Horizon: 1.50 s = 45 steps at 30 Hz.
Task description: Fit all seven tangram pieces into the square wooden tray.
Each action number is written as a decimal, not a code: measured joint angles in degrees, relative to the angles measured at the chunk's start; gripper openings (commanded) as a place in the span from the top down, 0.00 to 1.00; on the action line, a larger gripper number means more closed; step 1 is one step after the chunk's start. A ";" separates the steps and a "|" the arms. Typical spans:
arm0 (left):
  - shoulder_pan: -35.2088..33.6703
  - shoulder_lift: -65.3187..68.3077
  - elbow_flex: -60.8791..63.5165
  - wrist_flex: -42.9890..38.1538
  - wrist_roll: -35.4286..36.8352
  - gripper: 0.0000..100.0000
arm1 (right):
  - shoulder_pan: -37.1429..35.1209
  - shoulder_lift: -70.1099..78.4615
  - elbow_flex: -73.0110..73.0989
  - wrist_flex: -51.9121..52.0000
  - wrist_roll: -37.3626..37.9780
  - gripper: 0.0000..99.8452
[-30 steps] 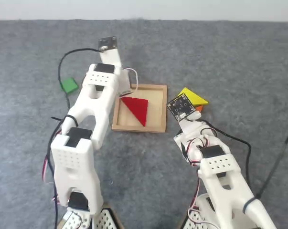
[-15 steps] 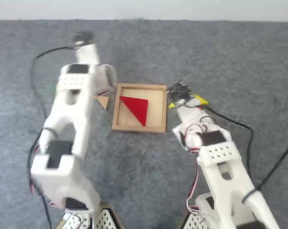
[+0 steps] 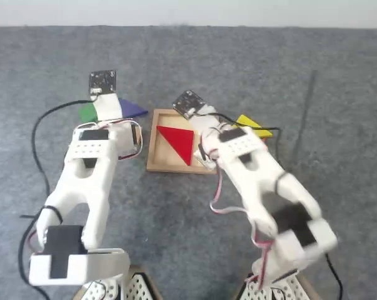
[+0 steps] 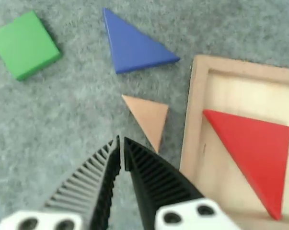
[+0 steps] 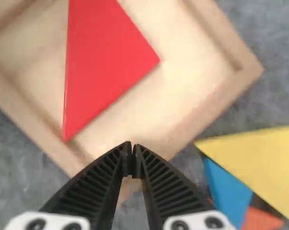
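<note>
The square wooden tray (image 3: 175, 167) lies mid-table with a red triangle (image 3: 177, 142) inside it. My left gripper (image 4: 121, 141) is shut and empty over the carpet, just short of a tan triangle (image 4: 148, 117) beside the tray's rim (image 4: 192, 120). Beyond it lie a blue triangle (image 4: 132, 45) and a green square (image 4: 24, 44). My right gripper (image 5: 130, 146) is shut and empty above the tray's rim (image 5: 225, 33), near the red triangle (image 5: 101, 62). Outside that rim sit a yellow triangle (image 5: 259, 158), a blue piece (image 5: 225, 191) and an orange piece (image 5: 259, 218).
Grey carpet covers the table. The left arm (image 3: 88, 169) stands left of the tray and the right arm (image 3: 251, 169) leans over its right side. The blue triangle (image 3: 133, 110) and green square (image 3: 87, 113) lie far left, the yellow triangle (image 3: 251, 123) right.
The left arm swung left, off the tray, to the carpet by the tan triangle. The right arm moved left from the yellow piece to over the tray's right side.
</note>
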 measured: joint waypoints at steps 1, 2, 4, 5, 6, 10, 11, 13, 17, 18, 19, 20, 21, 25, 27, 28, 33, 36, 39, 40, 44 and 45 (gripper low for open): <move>0.00 -0.18 0.97 -1.58 -0.35 0.99 | -0.35 2.90 -1.93 0.00 0.00 0.99; 0.00 -0.18 1.76 -3.16 -0.44 0.99 | -0.88 5.10 -3.60 0.00 0.09 0.99; 0.00 -0.26 2.20 -4.75 -0.53 0.99 | -0.79 7.91 -6.68 0.35 0.09 0.99; 0.00 -0.26 2.20 -5.19 -0.53 0.99 | -0.79 8.79 -8.09 1.32 0.00 0.99; 0.00 -0.26 2.29 -5.45 -0.53 0.99 | -0.79 9.41 -9.41 2.37 0.09 0.99; 0.00 -0.26 2.29 -5.71 -0.53 0.99 | -1.67 10.81 -12.22 4.92 0.09 0.99; 0.00 -0.26 2.29 -5.71 -0.53 0.99 | -2.11 10.90 -12.75 5.19 0.09 0.99; -1.14 -0.26 2.29 -5.71 -0.70 0.99 | -3.96 10.99 -13.45 5.19 0.09 0.99; -5.36 -0.26 2.29 -5.71 2.81 0.99 | -7.65 12.66 -14.95 5.19 0.09 0.99; -6.07 -0.26 2.29 -5.71 3.60 0.99 | -8.26 13.10 -15.38 5.19 0.09 0.99; -6.42 -0.26 2.29 -5.71 3.87 0.99 | -8.79 13.27 -15.65 5.19 0.09 0.99; -6.51 -0.26 2.29 -5.71 3.96 0.99 | -9.32 13.36 -15.82 5.19 0.09 0.99; -6.59 -0.26 2.29 -5.71 3.87 0.99 | -9.76 13.45 -16.00 5.19 0.09 0.99; -6.86 -0.26 2.29 -5.71 4.13 0.99 | -11.78 13.45 -16.70 6.42 0.09 0.99; -6.86 -0.26 2.29 -5.71 4.13 0.99 | -12.66 13.54 -17.41 7.38 0.09 0.99; -6.86 -0.26 2.29 -5.71 4.13 0.99 | -13.19 13.54 -17.93 7.91 0.09 0.99; -6.86 -0.26 2.29 -5.71 4.13 0.99 | -13.71 13.63 -23.47 14.51 2.90 0.99; -6.86 -0.26 2.29 -5.71 4.13 0.99 | -10.90 13.63 -29.19 22.33 5.10 0.99; -6.86 -0.26 2.29 -5.71 4.13 0.99 | -8.00 12.13 -31.30 27.96 5.27 0.99; -6.86 -0.26 2.29 -5.71 4.13 0.99 | -7.38 11.43 -31.56 29.10 5.27 0.99; -6.86 -0.26 2.29 -5.71 4.13 0.99 | -5.36 10.73 -31.21 29.19 4.04 0.99; -6.86 -0.26 2.29 -5.71 4.13 0.99 | -4.57 10.73 -30.42 27.96 3.43 0.99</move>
